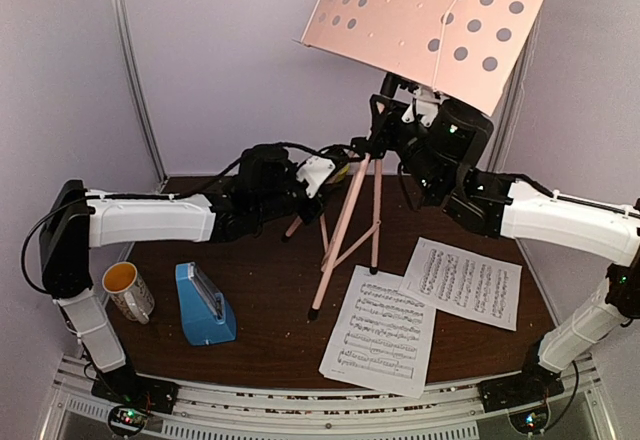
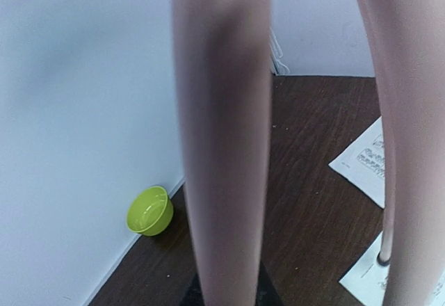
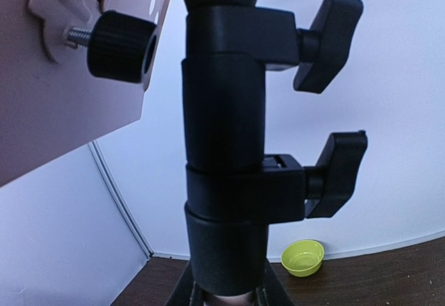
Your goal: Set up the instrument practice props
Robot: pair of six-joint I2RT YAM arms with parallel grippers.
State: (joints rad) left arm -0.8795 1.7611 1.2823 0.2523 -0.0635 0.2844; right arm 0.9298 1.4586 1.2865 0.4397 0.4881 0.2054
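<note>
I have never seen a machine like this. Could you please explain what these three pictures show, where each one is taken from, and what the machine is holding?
These are two robot arms fixed at the near edge of a brown table. The wide picture looks down from above; the other two come from cameras on each wrist. On the table lie two sheet-music pages, a blue metronome and a mug. A pink music stand is up on its tripod. The left gripper is at one pink leg; the right gripper is at the black neck. Both seem shut on the stand. A green bowl sits by the wall.
</note>
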